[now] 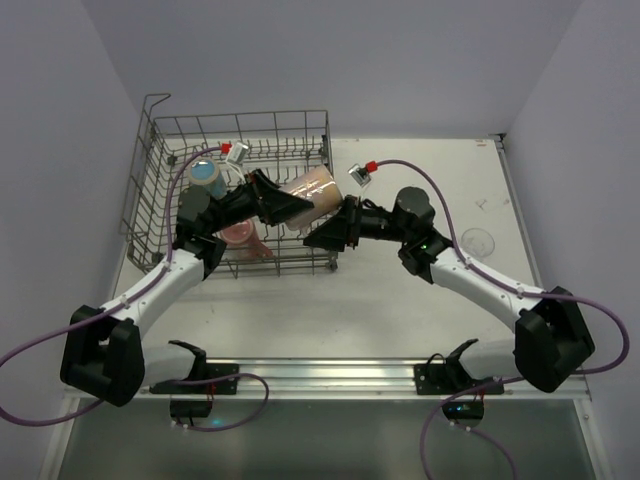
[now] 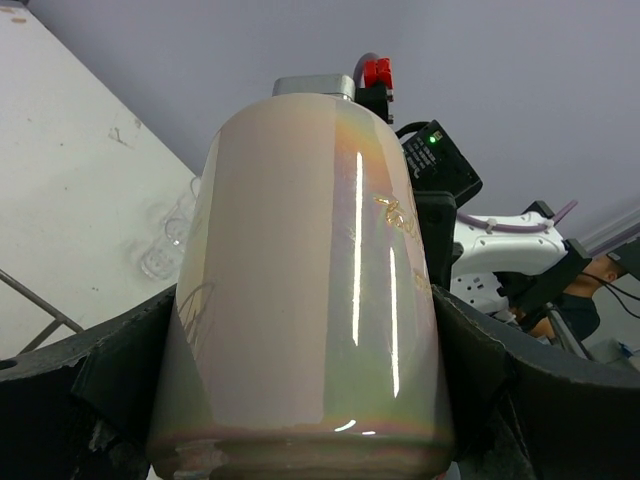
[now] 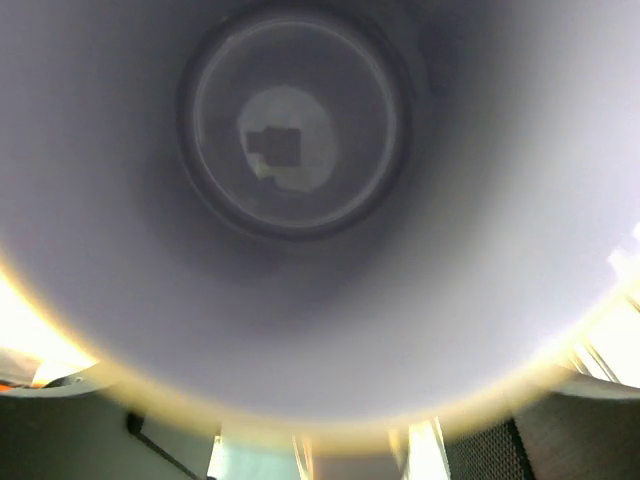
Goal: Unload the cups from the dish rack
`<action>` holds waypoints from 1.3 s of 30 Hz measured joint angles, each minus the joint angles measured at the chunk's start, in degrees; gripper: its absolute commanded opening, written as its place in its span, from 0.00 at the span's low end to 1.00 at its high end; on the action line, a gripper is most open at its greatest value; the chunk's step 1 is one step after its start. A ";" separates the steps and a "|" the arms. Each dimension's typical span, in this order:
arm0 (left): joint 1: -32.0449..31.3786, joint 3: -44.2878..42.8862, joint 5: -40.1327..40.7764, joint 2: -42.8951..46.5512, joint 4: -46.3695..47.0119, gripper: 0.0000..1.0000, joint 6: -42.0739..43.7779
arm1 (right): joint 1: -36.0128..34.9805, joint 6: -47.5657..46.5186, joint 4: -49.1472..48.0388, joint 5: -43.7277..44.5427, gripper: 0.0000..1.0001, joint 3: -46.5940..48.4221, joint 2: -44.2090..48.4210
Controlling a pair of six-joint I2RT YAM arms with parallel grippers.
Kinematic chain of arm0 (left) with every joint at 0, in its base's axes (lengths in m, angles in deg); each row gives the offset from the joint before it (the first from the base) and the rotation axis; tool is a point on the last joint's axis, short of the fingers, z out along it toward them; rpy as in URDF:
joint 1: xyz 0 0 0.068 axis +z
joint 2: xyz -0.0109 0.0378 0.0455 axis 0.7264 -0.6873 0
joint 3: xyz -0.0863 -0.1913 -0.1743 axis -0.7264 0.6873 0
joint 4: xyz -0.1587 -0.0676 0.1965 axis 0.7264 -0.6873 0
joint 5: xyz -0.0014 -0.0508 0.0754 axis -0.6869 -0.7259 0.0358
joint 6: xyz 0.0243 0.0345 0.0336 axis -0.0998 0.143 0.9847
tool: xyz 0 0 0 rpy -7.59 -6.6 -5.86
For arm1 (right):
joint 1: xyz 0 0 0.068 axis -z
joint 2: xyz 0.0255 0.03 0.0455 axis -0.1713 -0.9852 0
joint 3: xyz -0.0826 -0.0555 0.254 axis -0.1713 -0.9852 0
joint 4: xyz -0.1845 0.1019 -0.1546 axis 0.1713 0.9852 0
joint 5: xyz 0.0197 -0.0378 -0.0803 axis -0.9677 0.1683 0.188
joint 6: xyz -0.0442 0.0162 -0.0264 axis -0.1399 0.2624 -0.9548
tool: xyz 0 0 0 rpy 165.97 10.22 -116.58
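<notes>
Top external view: the dish rack sits far left with a red mug inside. Over its right wall, the left gripper is clamped on the tilted pale pink-cream cup. The right gripper meets the cup's mouth; its fingers are apart. A clear tumbler sits right, on the table.
</notes>
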 measured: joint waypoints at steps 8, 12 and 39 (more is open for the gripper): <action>1.14 0.07 -1.09 0.13 -0.55 0.00 0.04 | 8.61 -0.02 0.31 -2.03 0.77 -6.19 7.52; 1.20 0.55 -1.88 0.55 -0.55 0.00 -0.09 | 13.27 0.09 0.35 -3.50 0.77 -8.46 10.64; 1.22 5.09 -8.13 5.16 -1.90 0.00 2.12 | 18.16 -1.68 9.05 -12.24 0.57 3.91 12.46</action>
